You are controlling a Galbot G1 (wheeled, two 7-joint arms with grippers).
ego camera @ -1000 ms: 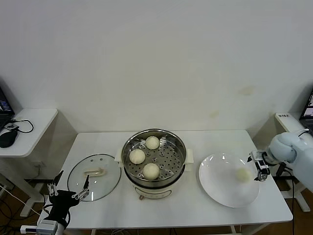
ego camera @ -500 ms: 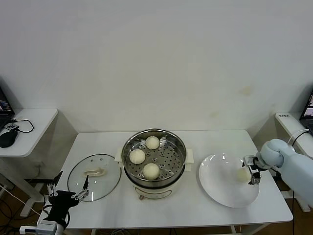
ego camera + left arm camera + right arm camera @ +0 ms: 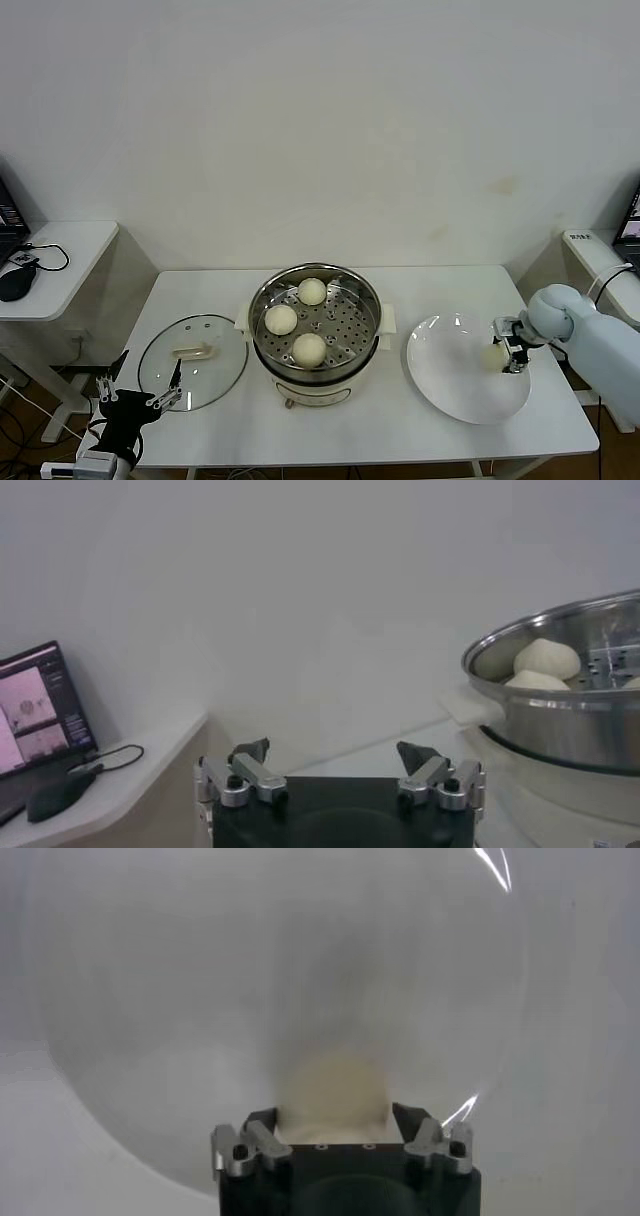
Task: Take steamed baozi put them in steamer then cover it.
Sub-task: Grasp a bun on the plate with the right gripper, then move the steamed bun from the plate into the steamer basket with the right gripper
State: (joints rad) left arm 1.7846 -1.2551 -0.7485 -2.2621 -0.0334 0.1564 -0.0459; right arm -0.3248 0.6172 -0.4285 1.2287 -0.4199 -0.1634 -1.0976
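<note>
1. We are looking down at a white table (image 3: pixel 560 425) against a pale wall.
2. The steamer (image 3: pixel 316 336), a shiny steel pot on a white base, is sitting at the table's centre with its cover off.
3. Three steamed baozi are resting on its perforated tray: one at the back (image 3: pixel 312 291), one on the left (image 3: pixel 281 319), one at the front (image 3: pixel 309 349).
4. The cover (image 3: pixel 193 361), a clear glass lid with a cream handle, is lying flat on the table to the left of the steamer.
5. A white plate (image 3: pixel 450 395) is lying to the right of the steamer.
6. A fourth baozi (image 3: pixel 493 355) is sitting on the plate's right side.
7. Our right tool (image 3: pixel 509 356) is reaching over the plate's right edge; its fingers are standing apart on either side of this baozi, which is filling the gap between them.
8. Our left tool (image 3: pixel 138 396) is waiting above the table's front-left corner, near the cover, fingers spread and holding nothing.
</note>
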